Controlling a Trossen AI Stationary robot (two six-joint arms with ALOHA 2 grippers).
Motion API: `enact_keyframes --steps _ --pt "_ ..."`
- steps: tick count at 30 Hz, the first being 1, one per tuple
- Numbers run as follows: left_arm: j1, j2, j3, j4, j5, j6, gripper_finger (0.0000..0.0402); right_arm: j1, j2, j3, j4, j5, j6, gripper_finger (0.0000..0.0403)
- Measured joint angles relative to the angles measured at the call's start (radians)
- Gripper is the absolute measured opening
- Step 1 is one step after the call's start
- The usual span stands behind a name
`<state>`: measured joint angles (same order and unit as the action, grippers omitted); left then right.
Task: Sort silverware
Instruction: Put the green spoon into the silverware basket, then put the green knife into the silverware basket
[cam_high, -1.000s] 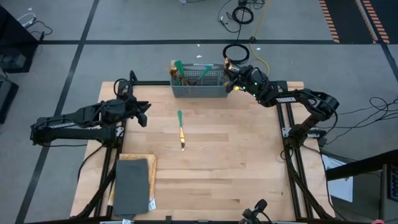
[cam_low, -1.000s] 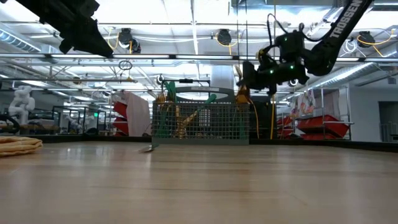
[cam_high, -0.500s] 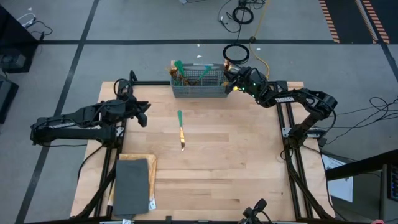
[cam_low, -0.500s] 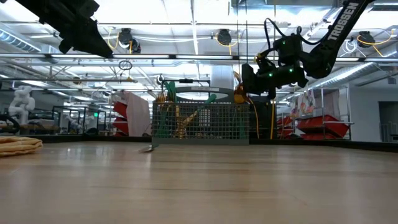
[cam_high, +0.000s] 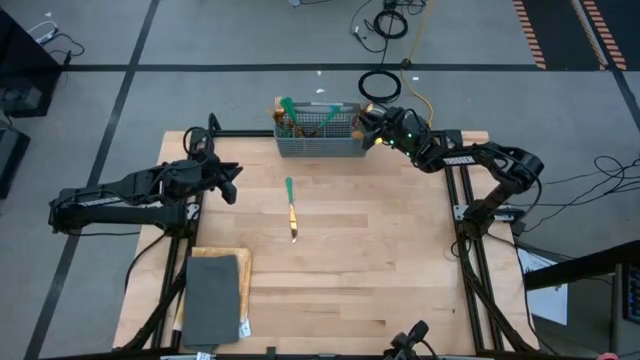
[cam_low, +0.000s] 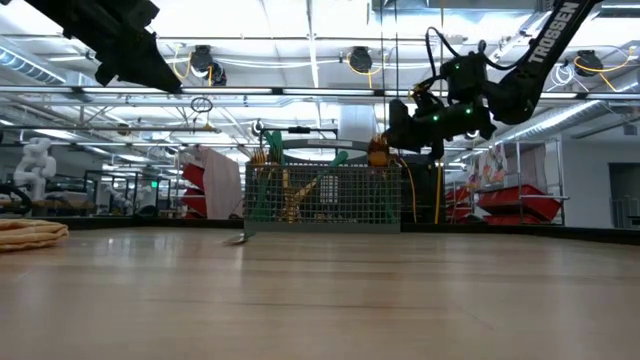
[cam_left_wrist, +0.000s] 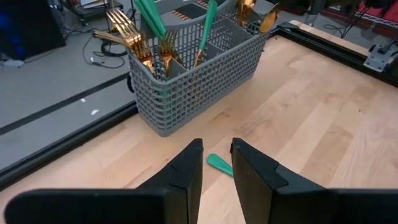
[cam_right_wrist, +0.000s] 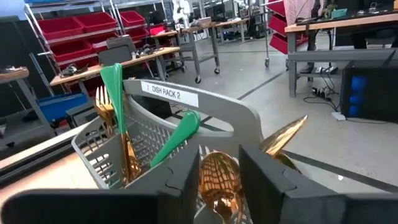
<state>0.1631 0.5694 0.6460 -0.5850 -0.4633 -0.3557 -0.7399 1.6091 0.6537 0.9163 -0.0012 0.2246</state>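
A grey mesh basket (cam_high: 318, 146) (cam_low: 320, 195) stands at the table's far edge. It holds gold forks (cam_left_wrist: 127, 37) and teal handles (cam_left_wrist: 208, 18) that stick up out of it. One loose piece (cam_high: 291, 208) lies flat mid-table, teal handle toward the basket, gold head toward the near edge. My right gripper (cam_high: 366, 124) (cam_right_wrist: 219, 163) hovers over the basket's right end, opening at a gold spoon (cam_right_wrist: 217, 177). My left gripper (cam_high: 234, 185) (cam_left_wrist: 216, 148) hangs left of the loose piece, narrowly open and empty. My right gripper has let go of the spoon. The gold bowl (cam_low: 378, 152) rests in the basket. The open fingertips show in the wrist picture, and no part is held. The spoon is down in the basket's right end.
A dark grey slab (cam_high: 212, 297) lies on a tan board at the near left corner. Black rails (cam_high: 462, 215) run along the table's sides. Bare wood (cam_high: 380, 260) spreads across the middle and right. Another gold head (cam_right_wrist: 283, 137) leans in the basket's right compartment.
My right gripper has stayed in place, letting go of the spoon over the basket's right end.
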Motion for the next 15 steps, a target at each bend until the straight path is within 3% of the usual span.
enact_keyframes --steps 5,10,13,15 --pt "0.0 0.0 0.0 0.0 0.004 -0.001 0.009 0.007 -0.049 0.0 0.06 -0.053 0.001 0.0128" --pt "0.0 0.0 0.0 0.0 0.016 -0.002 0.009 0.039 -0.187 0.053 0.043 -0.071 0.0 0.0156" --pt "0.0 0.0 0.0 0.0 0.028 -0.003 0.009 0.086 -0.272 0.151 -0.125 -0.1 -0.032 0.0161" --pt "0.0 0.0 0.0 0.0 0.037 -0.003 0.009 0.136 -0.3 0.262 -0.34 -0.109 -0.065 0.0159"
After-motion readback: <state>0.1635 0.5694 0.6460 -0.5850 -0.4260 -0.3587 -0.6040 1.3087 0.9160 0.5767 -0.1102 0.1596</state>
